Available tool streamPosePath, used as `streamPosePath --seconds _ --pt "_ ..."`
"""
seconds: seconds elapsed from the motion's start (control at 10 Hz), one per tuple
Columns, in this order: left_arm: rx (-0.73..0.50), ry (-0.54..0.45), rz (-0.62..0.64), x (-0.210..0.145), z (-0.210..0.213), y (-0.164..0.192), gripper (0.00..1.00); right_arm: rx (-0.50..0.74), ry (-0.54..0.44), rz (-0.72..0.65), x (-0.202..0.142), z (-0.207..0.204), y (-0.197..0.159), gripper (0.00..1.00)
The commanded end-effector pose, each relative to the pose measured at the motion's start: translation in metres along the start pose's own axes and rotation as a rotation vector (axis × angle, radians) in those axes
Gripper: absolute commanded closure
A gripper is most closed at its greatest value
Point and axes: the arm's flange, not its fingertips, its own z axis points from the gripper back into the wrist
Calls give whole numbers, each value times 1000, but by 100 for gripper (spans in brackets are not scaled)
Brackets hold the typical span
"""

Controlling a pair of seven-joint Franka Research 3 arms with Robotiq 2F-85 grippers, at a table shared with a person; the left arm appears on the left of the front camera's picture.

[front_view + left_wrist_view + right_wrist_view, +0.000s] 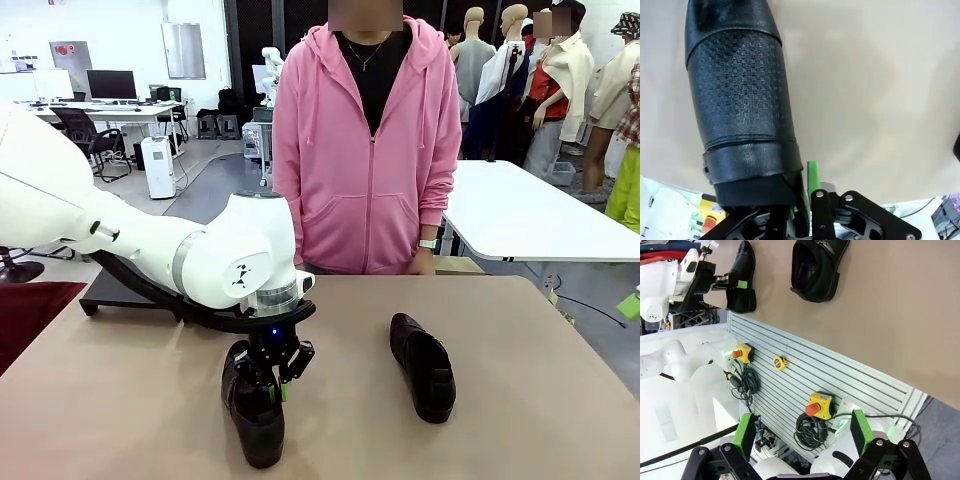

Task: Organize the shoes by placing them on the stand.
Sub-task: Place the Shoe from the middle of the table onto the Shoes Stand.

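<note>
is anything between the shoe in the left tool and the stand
Nothing visible does: the stand sits far left behind the left arm, the other shoe lies right of the held shoe, off that path.

stand point(103, 292) mostly behind L arm | left shoe point(258, 432) heel hid by left pincer point(272, 386) | right shoe point(816, 269) top-cut, R wrist

Robotics lab, open-plan room. Desks point(100, 108) with monitors point(111, 84) and office chairs point(85, 130) along back wall. Grey slatted panel point(850, 372) below near edge of worktop point(120, 400) carries yellow emergency-stop buttons point(818, 405), coiled cables point(810, 432).
</note>
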Motion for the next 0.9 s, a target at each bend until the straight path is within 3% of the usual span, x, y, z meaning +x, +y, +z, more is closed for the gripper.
streamPosePath --seconds 0.0,0.2,0.5,0.7,0.8 --pt "24 -70 -74 -18 28 13 100 -4 13 -16 -1 5 1 0" --pt "-4 -127 -202 -49 74 35 100 -4 13 -16 -1 5 1 0" --pt "-58 -253 -493 -111 137 86 100 -4 13 -16 -1 5 1 0" --pt "23 -364 -515 -120 152 121 100 -4 13 -16 -1 5 1 0" --pt "-35 -354 -507 -116 154 132 100 -4 13 -16 -1 5 1 0"
